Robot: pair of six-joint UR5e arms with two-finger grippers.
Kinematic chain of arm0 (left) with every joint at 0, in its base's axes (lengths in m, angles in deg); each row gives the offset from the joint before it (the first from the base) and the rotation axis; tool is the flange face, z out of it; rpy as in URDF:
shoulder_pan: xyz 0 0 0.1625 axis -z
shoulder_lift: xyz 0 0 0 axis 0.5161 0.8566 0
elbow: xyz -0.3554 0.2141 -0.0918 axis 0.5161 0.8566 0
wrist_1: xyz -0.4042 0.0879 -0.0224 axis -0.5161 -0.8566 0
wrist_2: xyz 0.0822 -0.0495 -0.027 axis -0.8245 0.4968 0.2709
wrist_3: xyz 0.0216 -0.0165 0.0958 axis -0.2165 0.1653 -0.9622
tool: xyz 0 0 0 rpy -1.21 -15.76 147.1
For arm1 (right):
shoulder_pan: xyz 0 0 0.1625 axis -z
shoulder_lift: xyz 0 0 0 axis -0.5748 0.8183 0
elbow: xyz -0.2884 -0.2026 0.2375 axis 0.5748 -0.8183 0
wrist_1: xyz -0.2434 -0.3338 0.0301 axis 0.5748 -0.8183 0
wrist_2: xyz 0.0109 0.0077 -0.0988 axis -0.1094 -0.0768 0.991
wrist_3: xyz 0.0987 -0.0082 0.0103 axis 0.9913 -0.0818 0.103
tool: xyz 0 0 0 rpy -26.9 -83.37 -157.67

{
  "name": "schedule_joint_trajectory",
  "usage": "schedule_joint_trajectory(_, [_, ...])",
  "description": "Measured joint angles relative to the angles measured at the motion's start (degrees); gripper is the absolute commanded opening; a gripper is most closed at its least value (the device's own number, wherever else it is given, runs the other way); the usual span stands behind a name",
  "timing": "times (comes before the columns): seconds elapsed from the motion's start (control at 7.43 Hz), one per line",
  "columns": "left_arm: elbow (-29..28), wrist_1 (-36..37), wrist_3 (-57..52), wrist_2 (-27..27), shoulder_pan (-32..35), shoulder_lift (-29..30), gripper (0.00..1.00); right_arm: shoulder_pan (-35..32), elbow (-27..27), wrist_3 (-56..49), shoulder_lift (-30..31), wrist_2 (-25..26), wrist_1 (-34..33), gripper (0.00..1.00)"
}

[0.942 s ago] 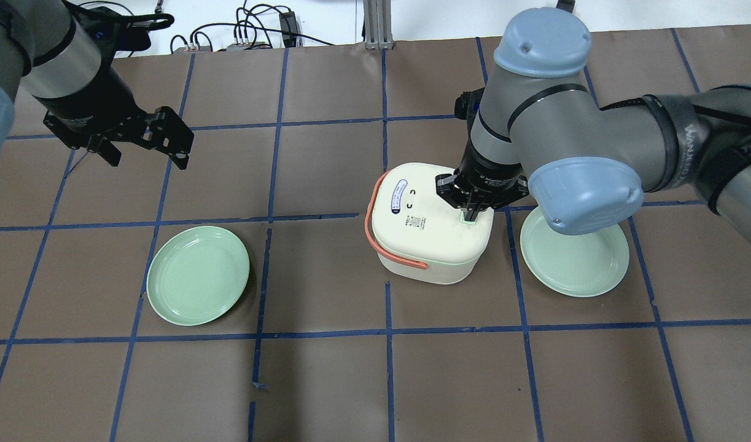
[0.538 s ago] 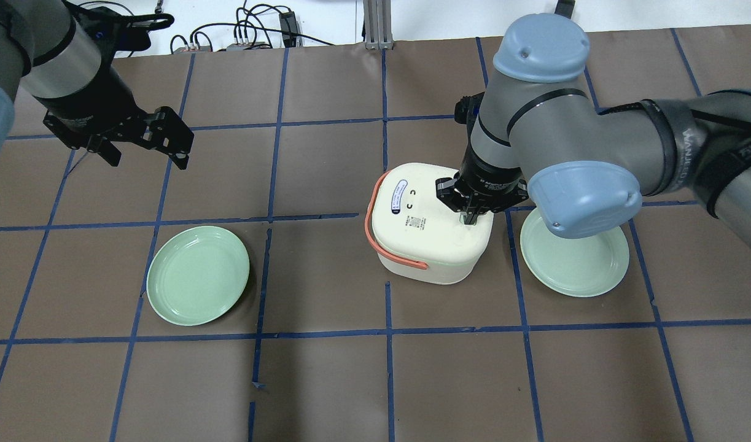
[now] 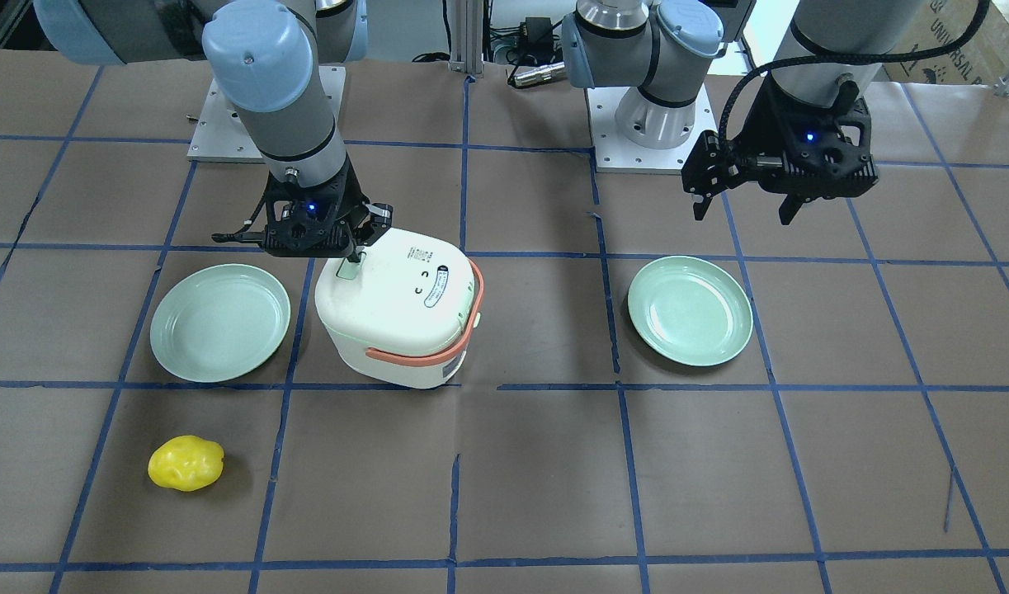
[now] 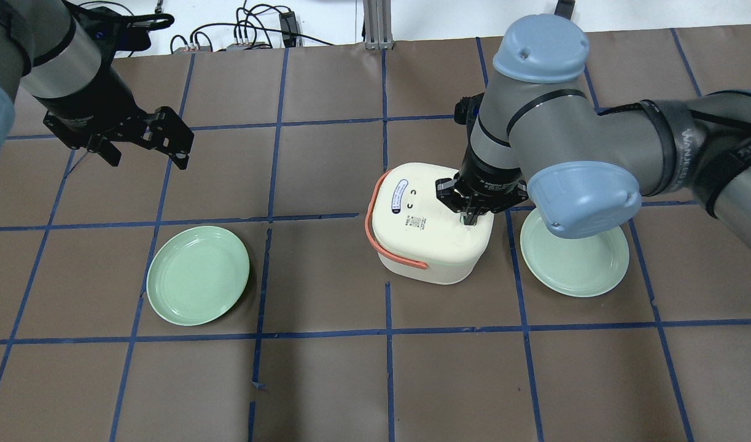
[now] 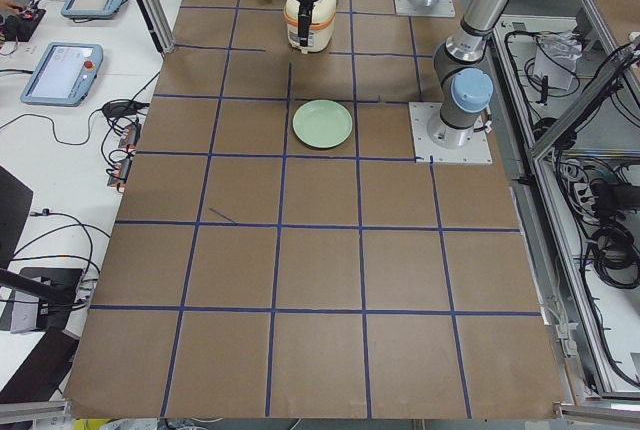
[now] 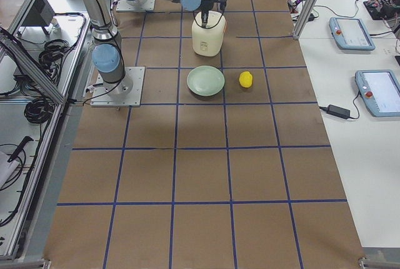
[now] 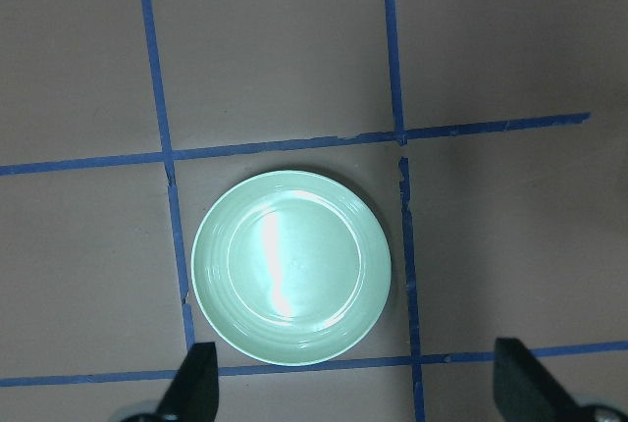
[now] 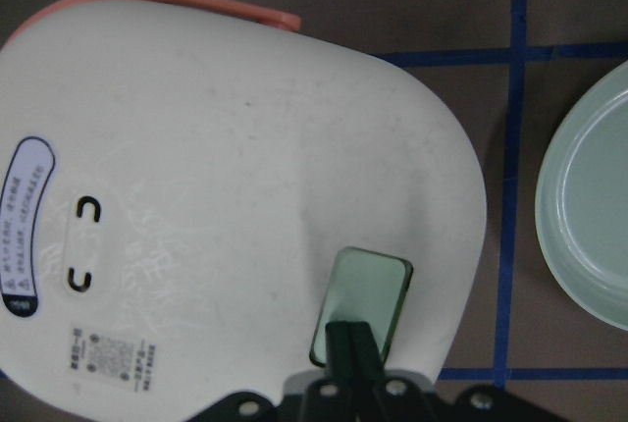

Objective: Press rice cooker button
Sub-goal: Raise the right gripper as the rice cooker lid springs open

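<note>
The white rice cooker (image 4: 430, 227) with a salmon handle stands mid-table, lid closed; it also shows in the front view (image 3: 397, 309) and the right wrist view (image 8: 226, 177). The pale mint button (image 8: 365, 296) sits at the lid's edge, also seen from the front (image 3: 346, 271). My right gripper (image 4: 471, 220) is shut, and its joined fingertips (image 8: 350, 336) rest on the button's near edge. In the overhead view the tips hide the button. My left gripper (image 4: 145, 158) is open and empty, held above the table at the far left, away from the cooker.
A green plate (image 4: 198, 274) lies left of the cooker, below my left gripper (image 7: 358, 388). A second green plate (image 4: 575, 253) lies just right of the cooker, partly under my right arm. A yellow lumpy object (image 3: 186, 463) lies toward the operators' side.
My right gripper has come down a little onto the button; the green patch seen below its tips earlier is now covered. The cooker and the left arm have not moved.
</note>
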Motion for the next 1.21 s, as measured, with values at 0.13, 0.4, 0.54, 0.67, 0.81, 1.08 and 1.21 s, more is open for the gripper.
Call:
schedule_joint_trajectory(0.13, [0.00, 0.00, -0.02, 0.00, 0.00, 0.00, 1.00, 0.00, 0.00, -0.02, -0.02, -0.02, 0.00, 0.14])
schedule_joint_trajectory(0.4, [0.00, 0.00, 0.02, 0.00, 0.00, 0.00, 1.00, 0.00, -0.35, 0.00, 0.04, 0.48, -0.08, 0.18])
schedule_joint_trajectory(0.54, [0.00, 0.00, 0.04, 0.00, 0.00, -0.02, 1.00, 0.00, -1.22, 0.20, 0.21, 1.48, 0.23, 0.26])
schedule_joint_trajectory(0.67, [0.00, 0.00, 0.05, 0.00, 0.00, -0.03, 1.00, 0.01, -2.61, 0.48, 0.53, 2.36, 0.75, 0.44])
schedule_joint_trajectory(0.81, [0.00, 0.00, 0.05, 0.00, 0.00, -0.03, 1.00, 0.12, -4.73, 0.63, 0.75, 2.80, 1.18, 0.55])
schedule_joint_trajectory(1.08, [0.00, 0.00, 0.03, 0.00, 0.00, -0.04, 1.00, 1.05, -9.69, 0.38, 0.54, 3.00, 1.54, 0.64])
schedule_joint_trajectory(1.21, [0.00, 0.00, 0.00, 0.00, 0.00, -0.03, 1.00, 2.42, -11.00, -0.21, 0.57, 2.92, 1.68, 0.70])
